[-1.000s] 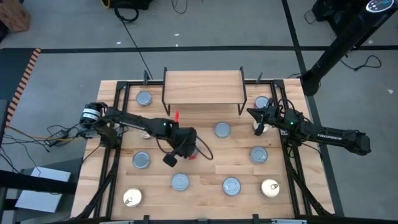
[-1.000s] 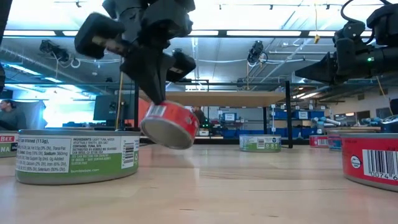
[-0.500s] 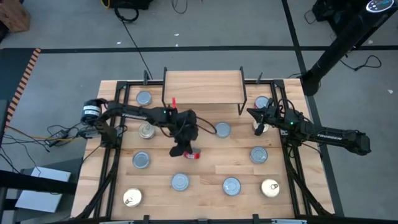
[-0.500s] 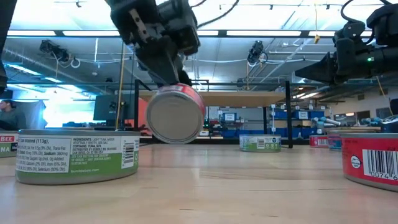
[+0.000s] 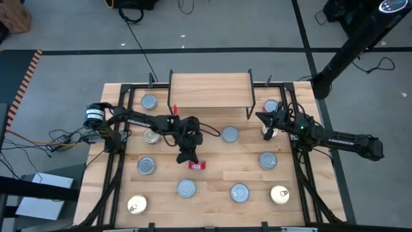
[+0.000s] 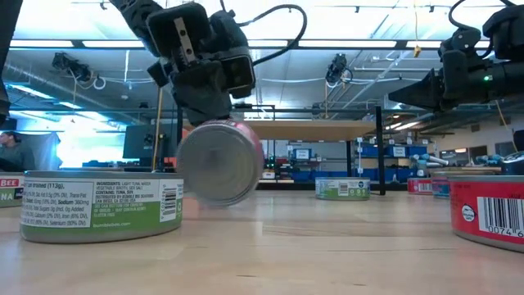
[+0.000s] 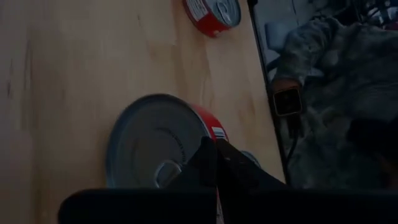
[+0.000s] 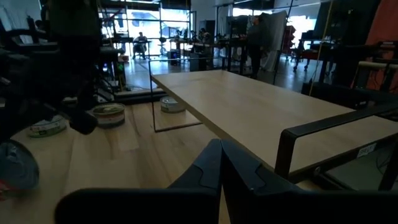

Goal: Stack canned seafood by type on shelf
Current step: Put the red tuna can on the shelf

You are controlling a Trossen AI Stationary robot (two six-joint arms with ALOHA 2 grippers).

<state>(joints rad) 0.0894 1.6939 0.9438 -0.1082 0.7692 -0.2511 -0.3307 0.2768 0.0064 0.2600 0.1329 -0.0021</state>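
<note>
Left gripper (image 5: 190, 156) pinches a red-labelled round tin (image 6: 219, 161), tipped on edge at mid-table before the light-wood shelf (image 5: 210, 90). A nearby green-labelled tin (image 6: 101, 205) reads "TUNA". Right gripper (image 5: 265, 118), fingers together, hovers beside the shelf.

The shelf (image 5: 210, 90) stands at the table's (image 5: 212, 180) far edge, tins scattered in front of and beside it, one tin (image 5: 196, 165) on its edge near the middle under the left gripper (image 5: 188, 154), the right gripper (image 5: 261, 118) beside the shelf's right end.
</note>
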